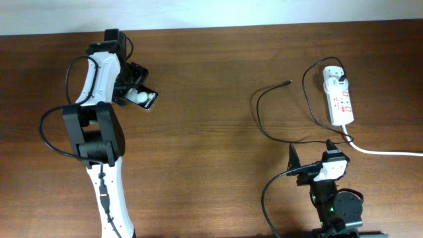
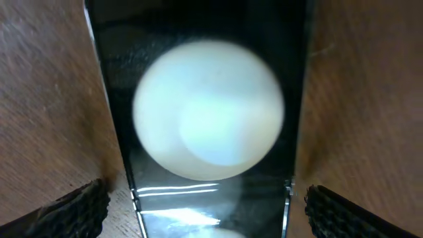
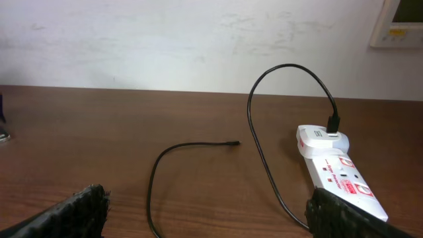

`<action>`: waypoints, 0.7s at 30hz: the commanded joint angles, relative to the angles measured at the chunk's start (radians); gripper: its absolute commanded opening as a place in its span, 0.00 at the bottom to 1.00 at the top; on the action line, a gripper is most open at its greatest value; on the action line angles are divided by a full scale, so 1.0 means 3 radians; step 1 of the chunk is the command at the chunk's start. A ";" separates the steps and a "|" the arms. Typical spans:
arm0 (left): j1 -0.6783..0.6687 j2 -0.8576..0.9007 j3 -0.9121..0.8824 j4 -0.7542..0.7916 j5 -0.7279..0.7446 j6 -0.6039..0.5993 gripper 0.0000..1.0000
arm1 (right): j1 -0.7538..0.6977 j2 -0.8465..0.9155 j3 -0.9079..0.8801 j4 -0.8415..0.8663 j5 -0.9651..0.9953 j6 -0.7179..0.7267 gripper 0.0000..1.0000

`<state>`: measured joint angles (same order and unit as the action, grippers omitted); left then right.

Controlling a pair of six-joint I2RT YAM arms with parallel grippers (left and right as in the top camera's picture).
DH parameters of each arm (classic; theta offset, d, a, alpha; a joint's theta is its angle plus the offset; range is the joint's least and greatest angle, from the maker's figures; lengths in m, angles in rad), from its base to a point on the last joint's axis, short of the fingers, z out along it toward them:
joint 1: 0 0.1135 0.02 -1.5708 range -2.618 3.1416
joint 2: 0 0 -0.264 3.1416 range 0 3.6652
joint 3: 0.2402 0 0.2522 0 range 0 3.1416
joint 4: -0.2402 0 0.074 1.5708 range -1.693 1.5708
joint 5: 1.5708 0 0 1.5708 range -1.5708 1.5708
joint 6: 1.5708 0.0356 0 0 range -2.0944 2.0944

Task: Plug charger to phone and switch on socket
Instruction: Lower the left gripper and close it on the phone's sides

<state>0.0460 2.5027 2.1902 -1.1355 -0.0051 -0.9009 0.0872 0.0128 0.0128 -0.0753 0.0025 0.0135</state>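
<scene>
Phone (image 1: pixel 147 99) lies flat at the table's (image 1: pixel 211 145) 10 o'clock. It's a glossy black slab w/ a big round white disc on it. In the L wrist view its long axis runs 12–6, straight between the fingers. L gripper (image 2: pixel 206 215) is spread wider than the phone, ribbed black pads (image 2: pixel 73 208) on either side, gripping nothing. Power strip (image 1: pixel 339 99) at 2 o'clock: white oblong plastic, red markings, long axis approx 12–6, white plug (image 1: pixel 338 77) in its 12 end, thick white cord (image 1: pixel 383 151) leaving toward 3. Charger cable (image 1: pixel 255 109) — thin, black — loops over the wood grain. Its connector tip (image 1: pixel 289 82) lies loose, pointing approx 2 o'clock, well apart from the phone. R gripper (image 3: pixel 208 215) at 5 o'clock, fingers wide, empty.
</scene>
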 commanded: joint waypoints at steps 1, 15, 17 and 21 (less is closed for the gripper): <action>0.0006 0.0050 0.0045 0.0045 -0.0060 0.0052 0.99 | -0.0011 -0.0024 -0.0024 -0.0014 0.0008 -0.0020 0.98; 0.0004 0.0266 0.0042 -0.0045 -0.0019 0.0052 0.92 | -0.0011 -0.0024 -0.0024 -0.0014 0.0008 -0.0020 0.99; 0.0004 0.0268 0.0042 -0.0047 0.0006 0.0052 0.85 | -0.0011 -0.0024 -0.0024 -0.0014 0.0008 -0.0020 0.99; 0.0004 0.0268 0.0042 -0.0164 0.0031 0.0053 0.80 | -0.0011 -0.0024 -0.0024 -0.0014 0.0008 -0.0020 0.99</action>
<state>0.0460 2.5233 2.2089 -1.1610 -0.0162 -0.8894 0.0872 0.0128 0.0128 -0.0753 0.0029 0.0139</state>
